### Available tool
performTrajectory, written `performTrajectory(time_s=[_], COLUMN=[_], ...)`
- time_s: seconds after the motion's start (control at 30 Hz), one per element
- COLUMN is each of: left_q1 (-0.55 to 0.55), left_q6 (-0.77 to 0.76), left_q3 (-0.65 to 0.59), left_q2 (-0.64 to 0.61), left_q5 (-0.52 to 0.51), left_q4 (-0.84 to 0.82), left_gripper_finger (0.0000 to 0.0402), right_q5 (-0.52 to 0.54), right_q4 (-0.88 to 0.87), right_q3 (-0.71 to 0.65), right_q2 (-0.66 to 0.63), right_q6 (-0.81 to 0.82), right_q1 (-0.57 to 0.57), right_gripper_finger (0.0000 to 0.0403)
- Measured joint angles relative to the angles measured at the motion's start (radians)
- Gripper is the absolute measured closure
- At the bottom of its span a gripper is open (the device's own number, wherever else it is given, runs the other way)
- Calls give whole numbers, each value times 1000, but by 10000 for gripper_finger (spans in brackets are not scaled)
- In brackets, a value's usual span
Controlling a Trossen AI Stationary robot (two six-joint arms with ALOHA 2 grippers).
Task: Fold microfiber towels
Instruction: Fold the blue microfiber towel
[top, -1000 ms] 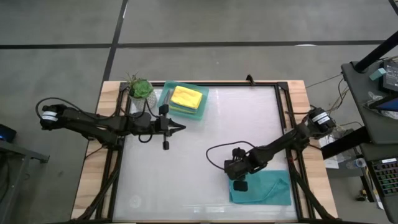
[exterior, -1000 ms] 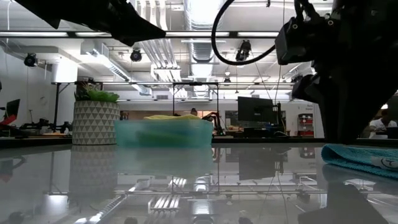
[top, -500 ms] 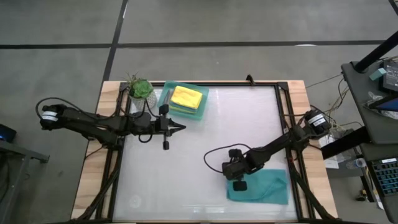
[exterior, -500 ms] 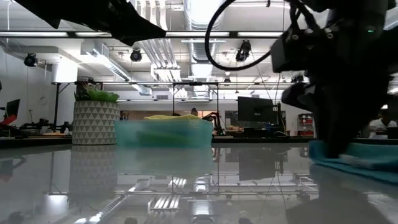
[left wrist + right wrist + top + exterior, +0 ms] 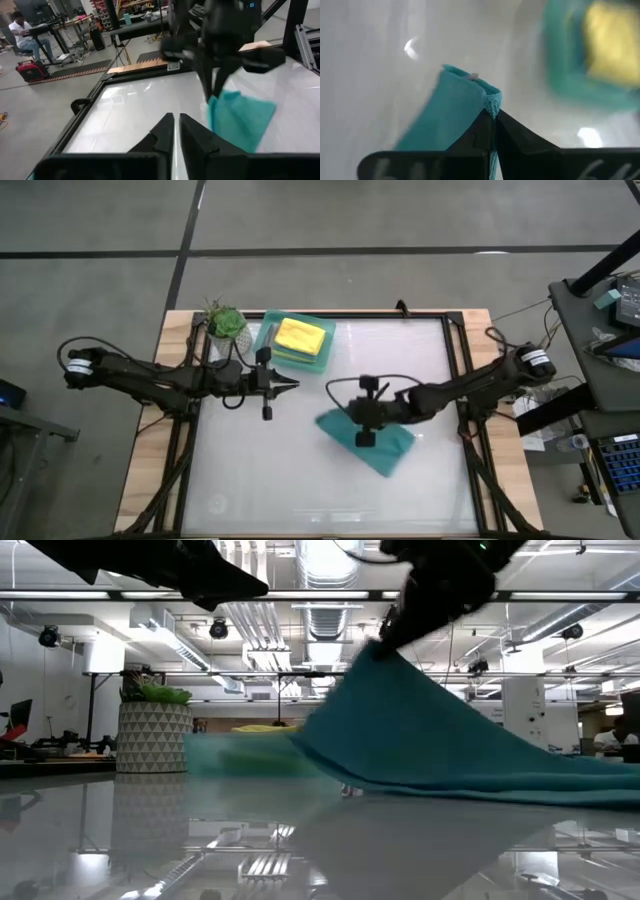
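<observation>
Since a second ago the right gripper (image 5: 352,421) has dragged the soft teal microfiber towel (image 5: 372,442) from the tabletop's (image 5: 250,470) near right corner to its middle. High view: fingers pinch the towel's lifted edge; bare tabletop lies all around. Low view: the towel (image 5: 440,735) hangs from the fingers, its trailing part resting. Left wrist view: the left gripper (image 5: 174,125), fingers pressed together, hovers apart from the towel. Right wrist view: the pinched towel edge (image 5: 492,102) sits between the fingertips.

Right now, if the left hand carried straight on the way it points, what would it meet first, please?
Probably the right hand and the teal towel hanging from it: both sit directly ahead of the shut left hand, though depth is hard to judge.
</observation>
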Motion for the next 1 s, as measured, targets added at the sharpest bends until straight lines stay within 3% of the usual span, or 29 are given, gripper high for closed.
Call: performTrajectory(time_s=[0.27,0.47,0.8,1.0], left_q1=[-1,0,0,0], left_q6=[-24,-23,-98,-148], left_q3=[-1,-1,-4,-16], left_q2=[16,26,24,64], left_q5=[0,0,106,96], left_q4=[-39,-86,-250,-220], left_gripper_finger=[291,235,226,226], right_q5=[2,3,4,4], right_q4=[363,506,548,550], right_q3=[-5,-6,-6,-6], right_q2=[-50,-43,-38,-16], right_q6=[-270,-274,-131,-102], right_q1=[-69,-121,-186,-187], right_gripper_finger=[394,394,394,394])
